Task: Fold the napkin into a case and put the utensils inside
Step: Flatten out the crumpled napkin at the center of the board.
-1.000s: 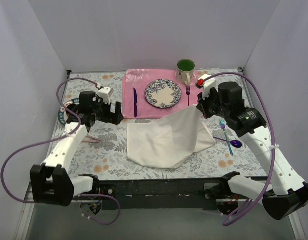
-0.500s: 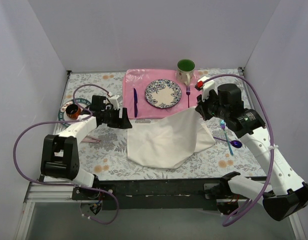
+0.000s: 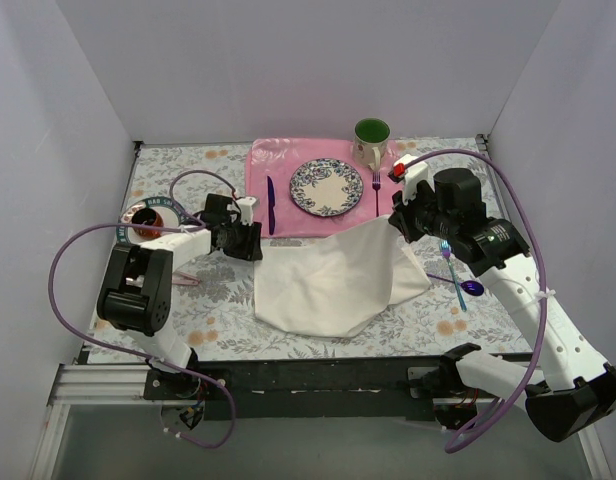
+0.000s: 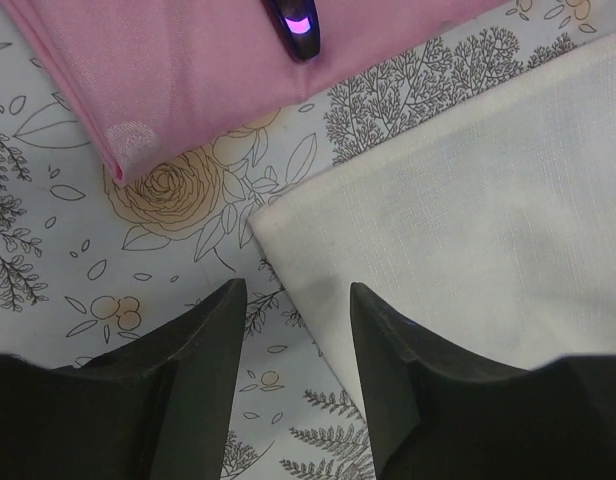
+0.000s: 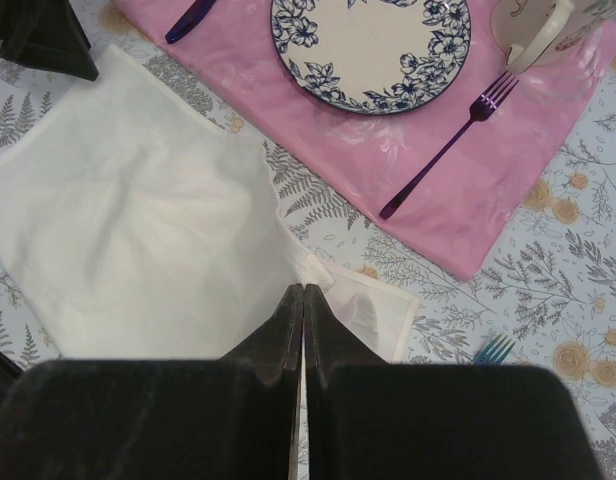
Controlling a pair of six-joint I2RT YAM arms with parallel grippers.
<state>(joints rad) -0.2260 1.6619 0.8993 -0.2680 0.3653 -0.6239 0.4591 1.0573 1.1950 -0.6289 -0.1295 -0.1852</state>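
We see left end effector (image 4: 293, 340) with jaws apart, napkin (image 4: 468, 220) corner flat on desk (image 3: 218, 300) between its fingers. Right end effector (image 5: 303, 300) clamped together on another napkin corner, holding it raised; cloth spreads to its left. Utensils (image 3: 471, 288) lie on desk to its right.

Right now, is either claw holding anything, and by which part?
The right gripper pinches the cream-white cloth napkin by its raised far right corner. The left gripper, jaws apart at the far left corner, holds nothing.
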